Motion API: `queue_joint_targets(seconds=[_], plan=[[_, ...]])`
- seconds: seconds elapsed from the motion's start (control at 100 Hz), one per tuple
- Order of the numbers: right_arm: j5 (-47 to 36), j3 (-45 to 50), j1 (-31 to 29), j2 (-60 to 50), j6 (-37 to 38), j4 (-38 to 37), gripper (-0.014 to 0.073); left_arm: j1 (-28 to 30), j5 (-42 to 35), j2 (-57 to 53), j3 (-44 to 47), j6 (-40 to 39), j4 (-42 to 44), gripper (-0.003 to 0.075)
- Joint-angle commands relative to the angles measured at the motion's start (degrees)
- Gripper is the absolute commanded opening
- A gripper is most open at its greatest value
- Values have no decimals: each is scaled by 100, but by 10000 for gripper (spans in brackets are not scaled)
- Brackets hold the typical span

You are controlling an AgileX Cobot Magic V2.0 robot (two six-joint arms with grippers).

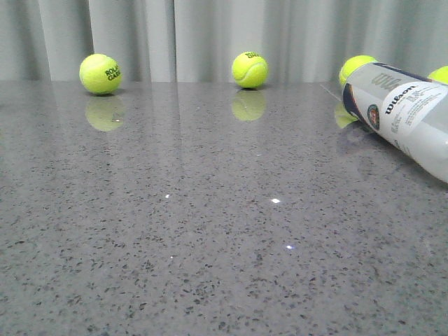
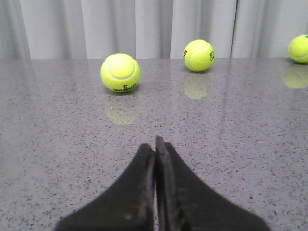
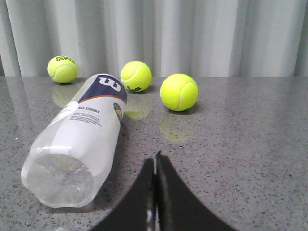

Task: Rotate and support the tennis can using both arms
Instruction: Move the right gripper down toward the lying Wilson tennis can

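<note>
The tennis can (image 1: 402,112) lies on its side at the right of the grey table, its clear base running off the right edge of the front view. In the right wrist view the tennis can (image 3: 79,139) lies with its clear base toward the camera and its navy Wilson end pointing away. My right gripper (image 3: 155,158) is shut and empty, just beside the can's base, apart from it. My left gripper (image 2: 155,143) is shut and empty over bare table; the can is out of its view. Neither gripper shows in the front view.
Yellow-green tennis balls sit along the back by the curtain: one at far left (image 1: 100,74), one at centre (image 1: 250,69), two behind the can (image 1: 357,67). In the right wrist view the nearest ball (image 3: 179,92) lies ahead of the fingers. A ball (image 2: 120,72) lies ahead of the left gripper.
</note>
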Motion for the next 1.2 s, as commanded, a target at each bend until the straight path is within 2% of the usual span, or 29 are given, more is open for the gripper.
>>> queue_joint_targets(seconds=[0.0,0.51,0.75,0.95,1.19], plan=[[-440,20,-26,-98,-16,-11,-60,-9,-449,-179,254,-33,-11,-19],[-357,-130,-26,-93,-16,-16,-60,-9,-449,-179,254,-33,-11,-19],[701,-1229,-26,272,-16,-21,-60,-9,-449,-179,254,-33,-11,-19],[1771,-2384,-26,1130,-16,-10,-60,-9,-449,-179,254,-33,-11,-19],[1878,-3153,-26,2484,-16,70,-53,-9,-449,-179,254,-33,-11,-19]])
